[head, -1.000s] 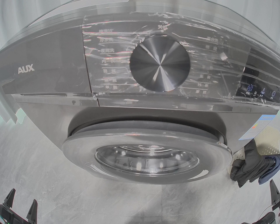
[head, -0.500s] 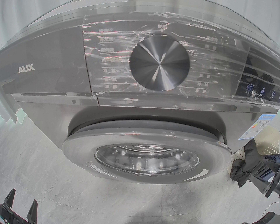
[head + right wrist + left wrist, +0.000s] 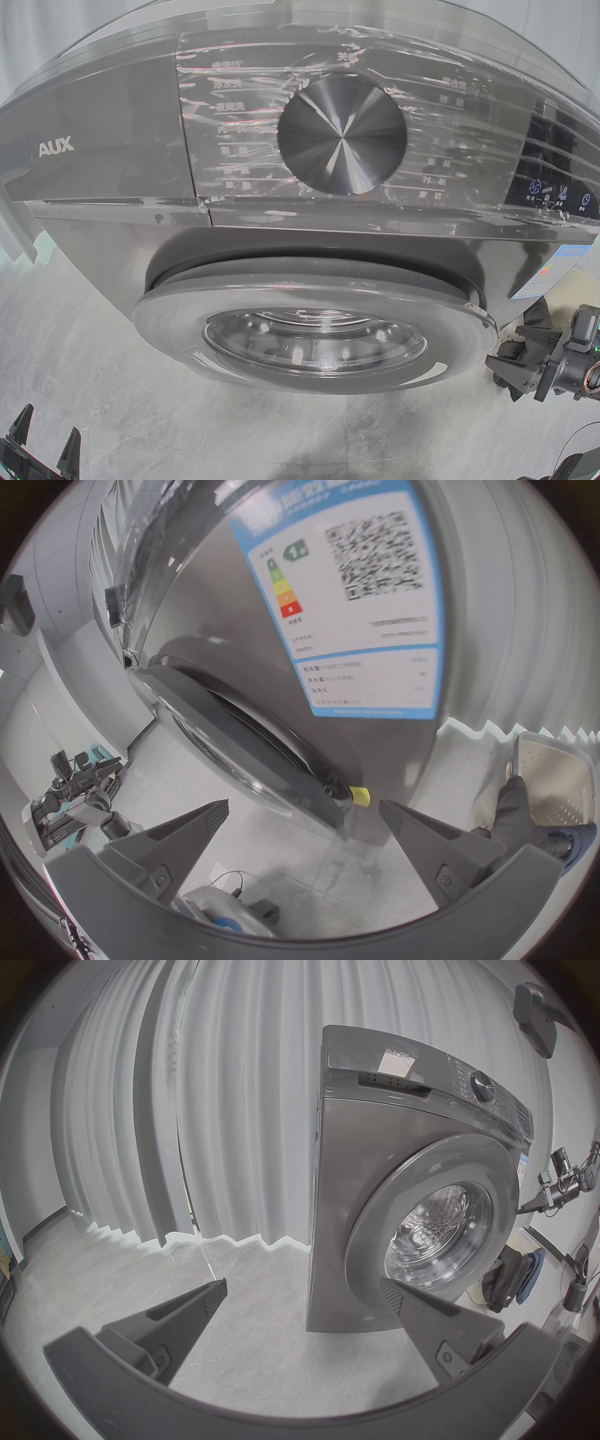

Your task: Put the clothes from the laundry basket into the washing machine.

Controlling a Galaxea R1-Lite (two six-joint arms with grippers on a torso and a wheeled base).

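The washing machine (image 3: 125, 156) is a grey metal cabinet with clear film over its control panel. Its round door (image 3: 162, 312), a smooth grey ring around a domed glass window (image 3: 315, 340), appears closed. The pale perforated laundry basket (image 3: 556, 780) stands on the floor to the machine's right. The clothes hang over its rim: a dark garment (image 3: 515, 811) and a blue one (image 3: 532, 1269). The right gripper (image 3: 301, 805) is level beside the door's right edge. Its jaws are spread wide, holding and touching nothing. The left gripper (image 3: 303, 1284) sits low at the left, well apart from the machine, jaws equally wide and empty.
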